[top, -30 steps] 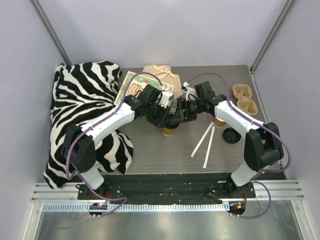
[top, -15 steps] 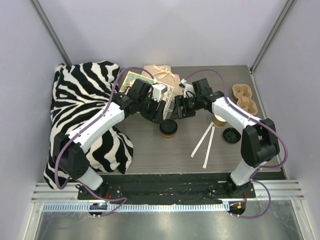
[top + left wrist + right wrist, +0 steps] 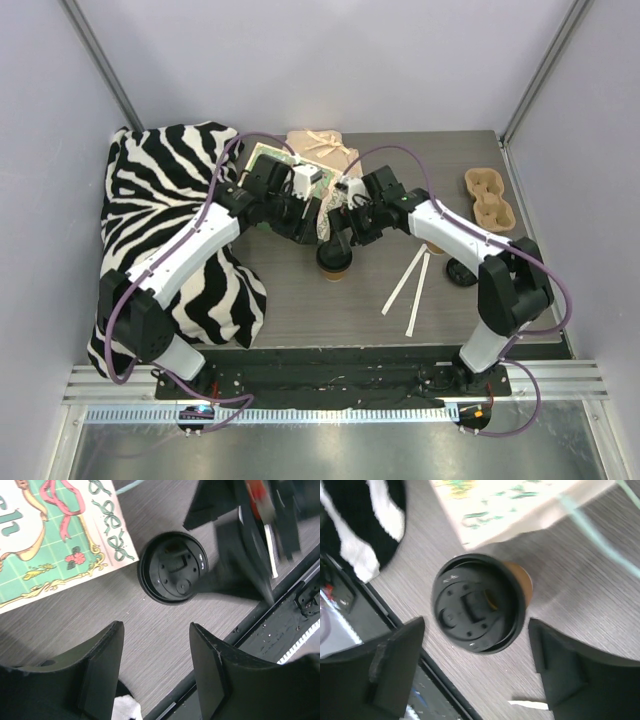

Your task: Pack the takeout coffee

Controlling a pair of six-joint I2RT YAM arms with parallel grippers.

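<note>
The takeout coffee (image 3: 335, 258), a kraft-brown cup under a round black lid, stands upright mid-table. The left wrist view looks straight down on its lid (image 3: 172, 567). In the right wrist view the takeout coffee (image 3: 477, 602) shows a sliver of brown wall past the lid. My left gripper (image 3: 306, 226) hovers just behind and left of the cup, and this left gripper (image 3: 156, 625) is open over bare table. My right gripper (image 3: 347, 228) hangs above and behind the cup. In its own view the right gripper (image 3: 476, 621) is wide open, its fingers clear of the lid on both sides.
A zebra-striped cloth (image 3: 170, 220) covers the left side. A printed card (image 3: 50, 540) and a crumpled paper bag (image 3: 320, 150) lie behind the cup. At the right are a pulp cup carrier (image 3: 490, 195), a second brown cup (image 3: 437, 243), a loose black lid (image 3: 462, 270) and two white strips (image 3: 410, 285).
Both grippers have opened and are still bunched together close by the cup. The lidded cup stays standing by itself.
</note>
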